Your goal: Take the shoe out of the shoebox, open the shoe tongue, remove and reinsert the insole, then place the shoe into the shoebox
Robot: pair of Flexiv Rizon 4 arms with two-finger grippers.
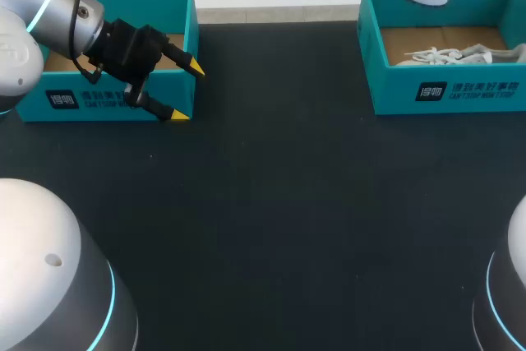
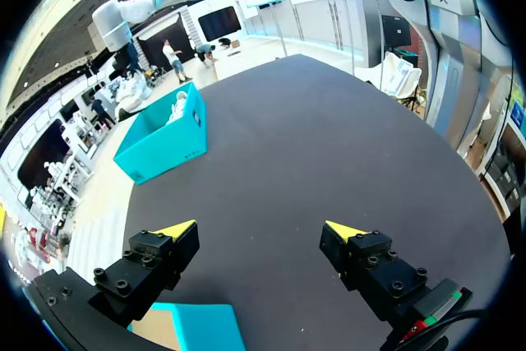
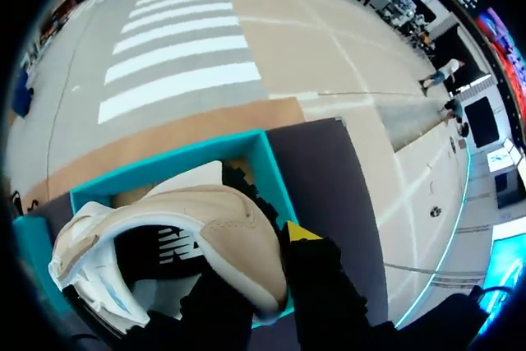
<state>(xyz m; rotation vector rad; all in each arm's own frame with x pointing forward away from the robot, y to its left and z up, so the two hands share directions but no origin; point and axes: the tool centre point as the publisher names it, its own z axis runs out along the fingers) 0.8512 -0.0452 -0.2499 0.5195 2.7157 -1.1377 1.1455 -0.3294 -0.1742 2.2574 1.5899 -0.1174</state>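
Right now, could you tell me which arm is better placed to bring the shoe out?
Right: the right gripper holds the shoe above the right shoebox; the left gripper hangs open by the left shoebox.

From my right wrist, the shoe (image 3: 189, 228) hides one finger of my right pincer (image 3: 261, 273). A single yellow tip (image 3: 301, 232) shows against the shoe's tan end, and the right box (image 3: 164, 164) beneath is mostly covered. From above, that shoe is cut by the far edge with only its lower part in view, and the pincer holding it lies beyond that edge. The right box runs off the side edge, and its front wall hides all but the laces and upper of a second shoe (image 1: 452, 56). My left arm (image 1: 49, 6) covers part of the left box (image 1: 177, 6).
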